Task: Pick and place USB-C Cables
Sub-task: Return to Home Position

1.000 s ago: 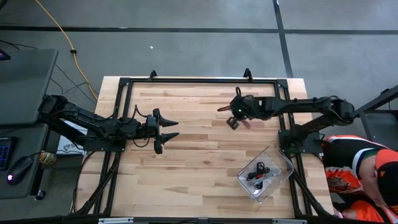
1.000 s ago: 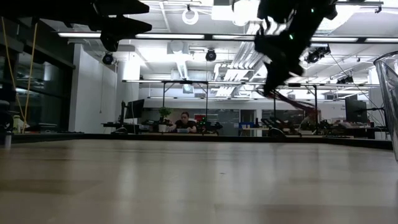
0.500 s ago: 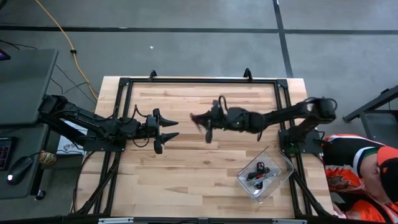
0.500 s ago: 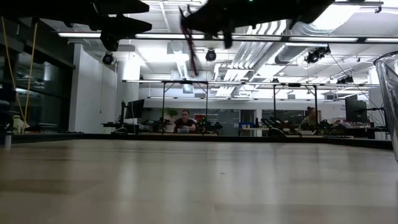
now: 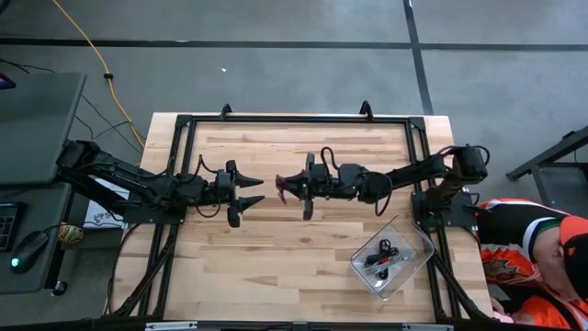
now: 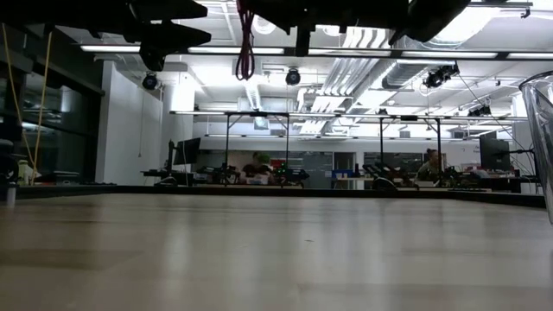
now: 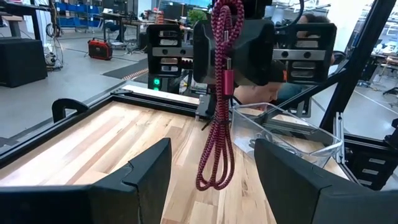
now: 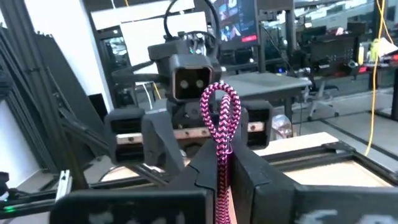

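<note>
A pinkish-red braided USB-C cable [image 7: 219,124], folded into a long loop, hangs in mid-air over the middle of the table [image 5: 276,248]. My right gripper [image 5: 288,188] is shut on it and points level toward the table's left. My left gripper [image 5: 254,191] stands open just left of the cable, level and facing it. Its two fingers [image 7: 146,177] stop short of the hanging loop without touching it. More cables, black and red, lie in a clear bin [image 5: 391,258] near the right front. My right gripper pinches the cable bundle near its upper end [image 8: 222,146] between its two fingers. It comes in level from the table's right. A short bend of the loop [image 8: 220,102] sticks up above the fingers. The rest hangs straight down [image 7: 214,171], slack and clear of the table.
The clear bin's wall [image 6: 540,130] stands at the low view's right edge. A person in orange [image 5: 533,248] sits beyond the table's right front corner. A yellow cord [image 5: 96,55] runs on the floor at the far left. Bare wood lies in front of the grippers.
My right gripper has swung from just right of the table's middle toward the left gripper and tipped up from pointing down to level, staying shut on the cable. The cable has travelled with it and now hangs in front of the open left gripper.
</note>
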Robot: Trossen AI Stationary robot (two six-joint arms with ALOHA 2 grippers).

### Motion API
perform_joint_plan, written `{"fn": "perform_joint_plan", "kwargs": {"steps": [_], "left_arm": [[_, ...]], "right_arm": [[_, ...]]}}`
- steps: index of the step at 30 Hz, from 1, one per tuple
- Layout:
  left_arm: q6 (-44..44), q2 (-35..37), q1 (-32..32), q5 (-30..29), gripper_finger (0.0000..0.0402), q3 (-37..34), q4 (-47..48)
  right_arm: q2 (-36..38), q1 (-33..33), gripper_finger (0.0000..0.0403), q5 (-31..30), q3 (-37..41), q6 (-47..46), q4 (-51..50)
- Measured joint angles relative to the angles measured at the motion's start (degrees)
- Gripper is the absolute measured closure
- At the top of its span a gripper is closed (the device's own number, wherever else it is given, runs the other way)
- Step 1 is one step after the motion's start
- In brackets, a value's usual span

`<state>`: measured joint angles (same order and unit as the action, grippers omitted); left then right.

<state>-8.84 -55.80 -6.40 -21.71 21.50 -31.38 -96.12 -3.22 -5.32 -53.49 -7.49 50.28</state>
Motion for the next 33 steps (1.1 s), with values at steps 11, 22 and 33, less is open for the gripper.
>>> {"fn": "perform_joint_plan", "kwargs": {"steps": [11,22,33], "left_arm": [[0.0,0.0,0.0,-0.2,0.019,0.0,0.0],[0.0,0.0,0.0,-0.2,0.019,0.0,0.0],[0.0,0.0,0.0,-0.2,0.019,0.0,0.1]], "right_arm": [[0.0,-0.1,0.0396,0.0,0.0,-0.6,-0.7],[0.0,-0.1,0.0396,0.0,0.0,-0.6,-0.7],[0.0,-0.1,0.0396,0.0,0.0,-1.3,-1.2]]}}
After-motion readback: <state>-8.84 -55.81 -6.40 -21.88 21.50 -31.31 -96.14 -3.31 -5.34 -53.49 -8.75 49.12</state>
